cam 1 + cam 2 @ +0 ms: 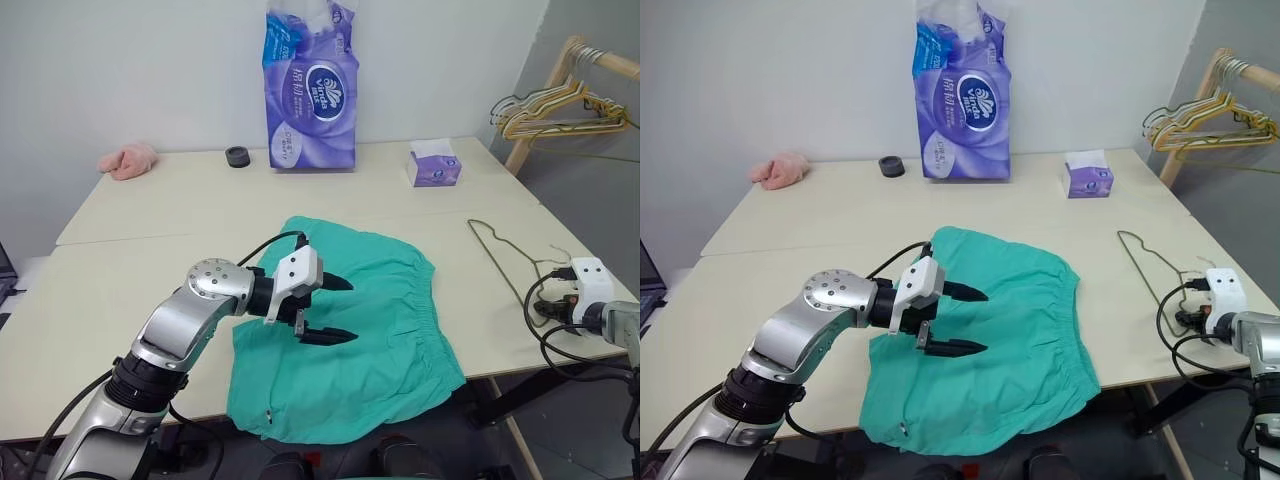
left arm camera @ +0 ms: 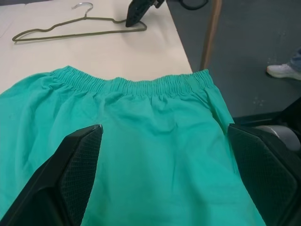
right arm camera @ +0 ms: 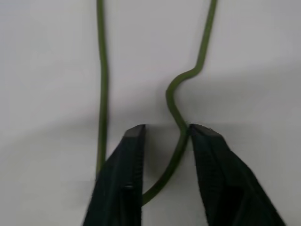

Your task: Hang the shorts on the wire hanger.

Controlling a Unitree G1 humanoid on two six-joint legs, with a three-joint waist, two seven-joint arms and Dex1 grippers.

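Note:
The teal-green shorts (image 1: 370, 330) lie flat on the table's near half, with the gathered waistband (image 2: 141, 84) towards the right and one leg hanging over the front edge. My left gripper (image 1: 353, 311) hovers just above the middle of the shorts, open wide and holding nothing. The thin dark wire hanger (image 1: 505, 250) lies flat on the table right of the shorts. My right gripper (image 3: 167, 129) is down at the hanger's near end, by the right edge. Its fingers straddle one bent wire (image 3: 176, 108); a narrow gap remains, and the wire touches one finger.
At the back of the table (image 1: 150, 210) stand a tall purple tissue pack (image 1: 312, 90), a small purple tissue box (image 1: 434, 163), a black ring (image 1: 238, 156) and a pink cloth lump (image 1: 128, 160). A wooden rack with hangers (image 1: 570, 100) stands beyond the table's right corner.

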